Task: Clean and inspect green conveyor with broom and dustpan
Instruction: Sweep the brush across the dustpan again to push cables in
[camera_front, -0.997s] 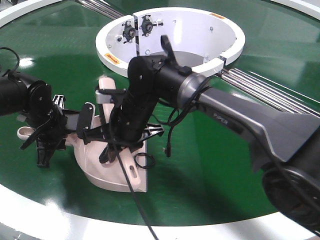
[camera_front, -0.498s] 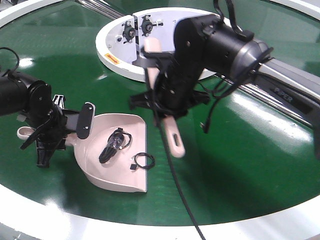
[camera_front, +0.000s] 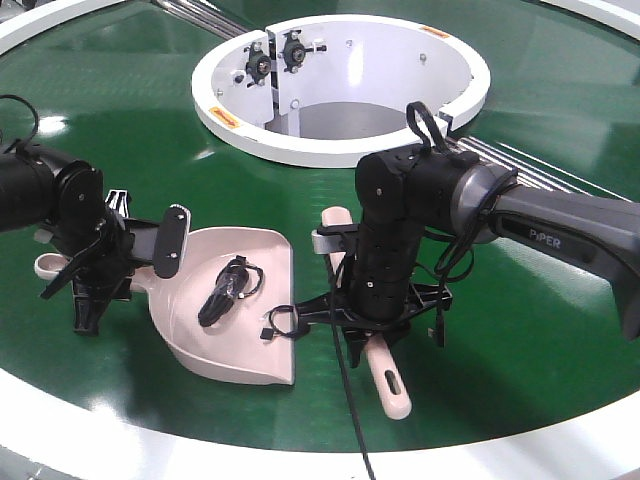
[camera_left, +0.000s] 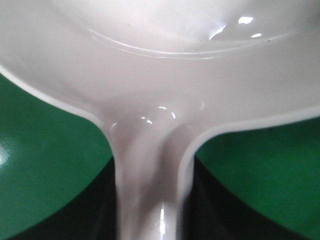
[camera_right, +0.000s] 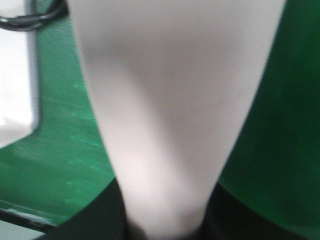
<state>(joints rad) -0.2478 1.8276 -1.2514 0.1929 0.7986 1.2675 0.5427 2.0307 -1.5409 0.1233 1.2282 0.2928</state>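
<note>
Both tools are pinched by their handles: dustpan (camera_front: 215, 345) in left gripper (camera_front: 82, 263), broom (camera_front: 388, 378) in right gripper (camera_front: 368, 322).

The conveyor (camera_front: 520, 310) is a big, shiny green ring. It has a white rim (camera_front: 50, 405) on the outside and a round white hub (camera_front: 240, 135) in the middle. Shiny rods (camera_front: 540, 185) run over the green from the hub to the right. The dustpan (camera_front: 215, 345) sits flat on the green, near the front rim. A small black loop (camera_front: 287, 321) lies right at its open edge. The broom (camera_front: 390, 378) is down low just right of the loop, and its handle end points at the front rim.
</note>
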